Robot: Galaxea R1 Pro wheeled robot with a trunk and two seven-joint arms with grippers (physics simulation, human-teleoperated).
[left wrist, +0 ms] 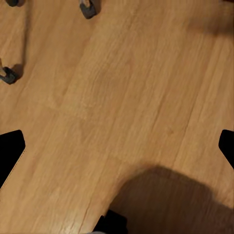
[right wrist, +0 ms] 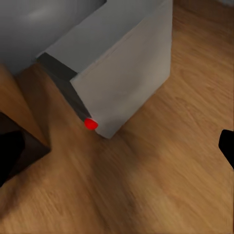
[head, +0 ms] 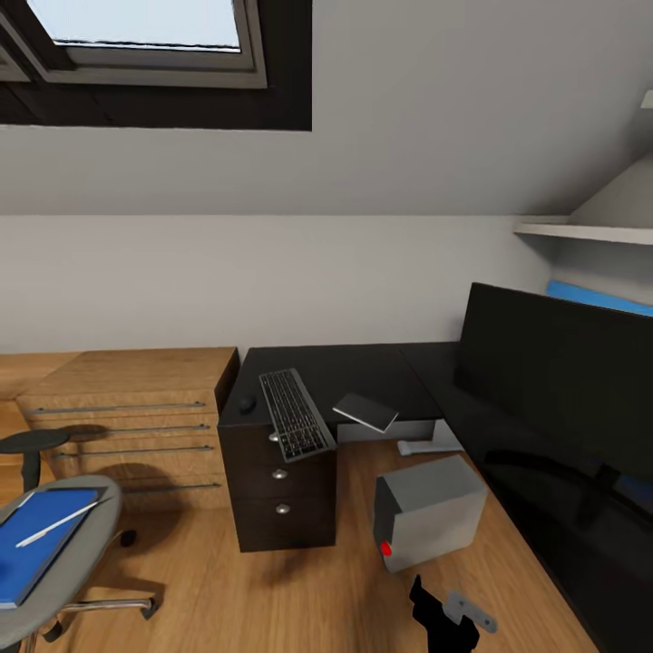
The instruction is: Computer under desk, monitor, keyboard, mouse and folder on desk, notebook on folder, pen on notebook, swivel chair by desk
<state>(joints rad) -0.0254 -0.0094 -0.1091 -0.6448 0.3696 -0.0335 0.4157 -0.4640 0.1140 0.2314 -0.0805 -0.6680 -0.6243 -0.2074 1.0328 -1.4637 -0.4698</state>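
The black desk (head: 363, 363) stands in the corner ahead. On it the keyboard (head: 295, 413) lies with its near end over the drawer edge. The small dark mouse (head: 247, 404) sits to its left and a flat grey notebook (head: 365, 411) to its right. The big black monitor (head: 562, 381) fills the desk's right wing. On the floor by the desk stands the grey computer (head: 431, 512), its red button (right wrist: 90, 124) close in front of my open right gripper (right wrist: 117, 156). At lower left, the swivel chair (head: 86, 562) carries the blue folder (head: 36, 544) with the pen (head: 59, 524) on it. My left gripper (left wrist: 117, 151) hangs open over bare floor.
A light wooden drawer cabinet (head: 136, 408) stands left of the desk. A dark round pad on a post (head: 32, 443) rises beside the chair. Chair castors (left wrist: 87, 9) show in the left wrist view. A white shelf (head: 585, 233) juts from the right wall.
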